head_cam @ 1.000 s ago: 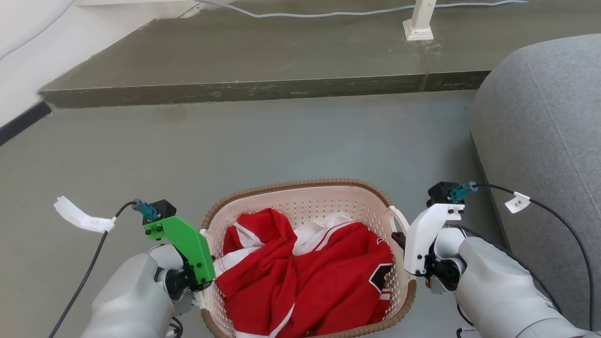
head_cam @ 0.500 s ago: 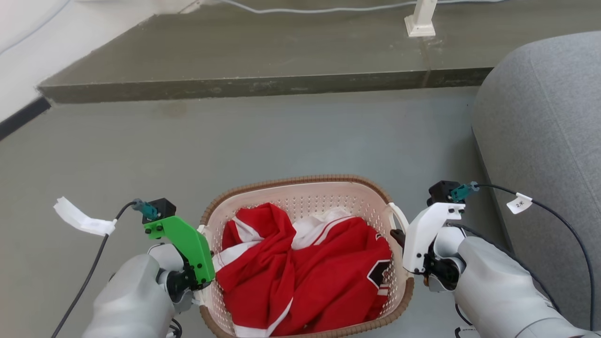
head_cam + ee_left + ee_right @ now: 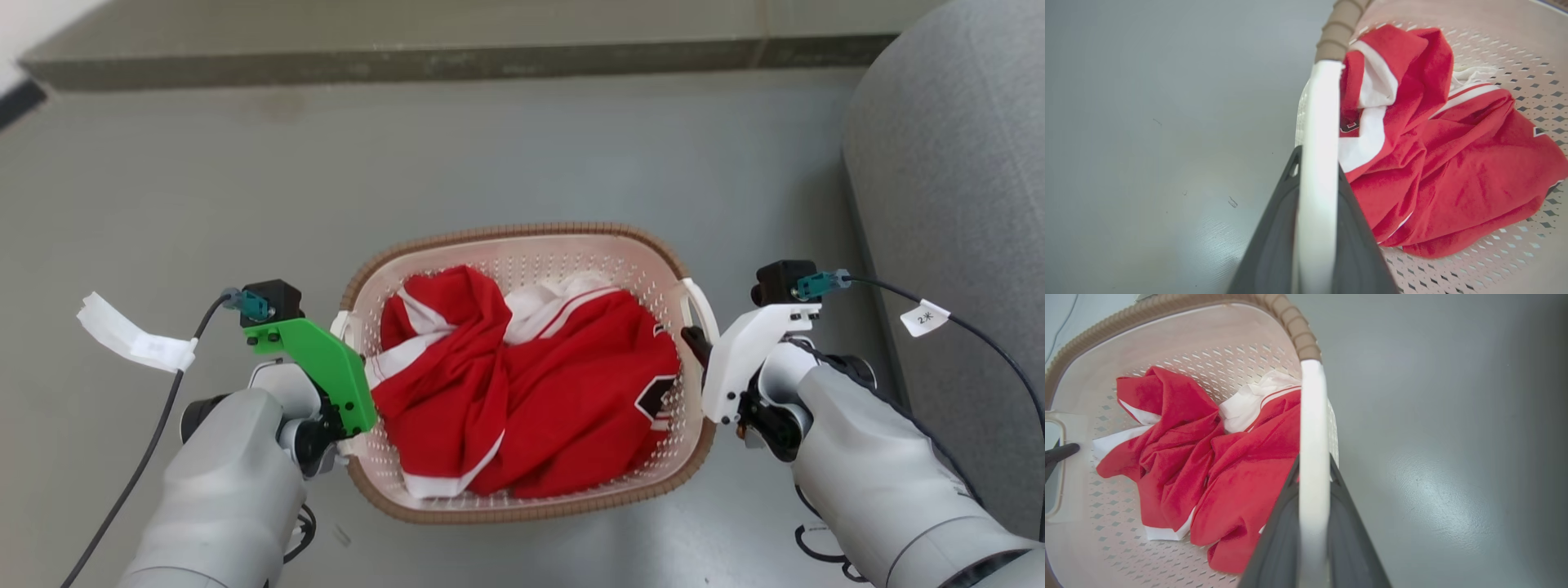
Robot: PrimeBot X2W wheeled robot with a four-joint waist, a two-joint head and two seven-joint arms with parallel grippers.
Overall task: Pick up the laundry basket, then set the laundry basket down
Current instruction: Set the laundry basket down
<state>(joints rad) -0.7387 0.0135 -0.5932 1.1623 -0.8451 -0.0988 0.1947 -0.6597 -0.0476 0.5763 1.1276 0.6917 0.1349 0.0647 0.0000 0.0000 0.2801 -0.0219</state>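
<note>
A bare grey floor (image 3: pixel 522 147) is running back to a low concrete step (image 3: pixel 408 61), and the laundry basket (image 3: pixel 522 510) is sitting at the centre of it, between the robot's two arms. On the left, behind a green bracket (image 3: pixel 314 367), the left gripper (image 3: pixel 1318 163) is gripping the basket's left handle (image 3: pixel 1323 122), its dark jaws clenched on either side of the white bar. A crumpled red-and-white garment (image 3: pixel 555 392) is filling the basket's middle. On the right, behind a white bracket (image 3: pixel 739 359), the right gripper (image 3: pixel 1312 461) is clamping the right handle (image 3: pixel 1312 416) the same way, with a grey sofa (image 3: pixel 963 204) rising just beyond. The perforated plastic is looking stiff and light, and the soft cloth is adding little weight, so the load is likely to ride easily. The two side handles appear to be the natural holds, since a level, even pull on both should stop it tipping. The head view is taking in the whole span of basket and arms but is hiding the jaws behind the brackets, while the wrist views are showing each grip close up. The right wrist view is also catching a dark fingertip (image 3: pixel 1061 453) at the far handle. Whether the base is touching the floor cannot be told.
</note>
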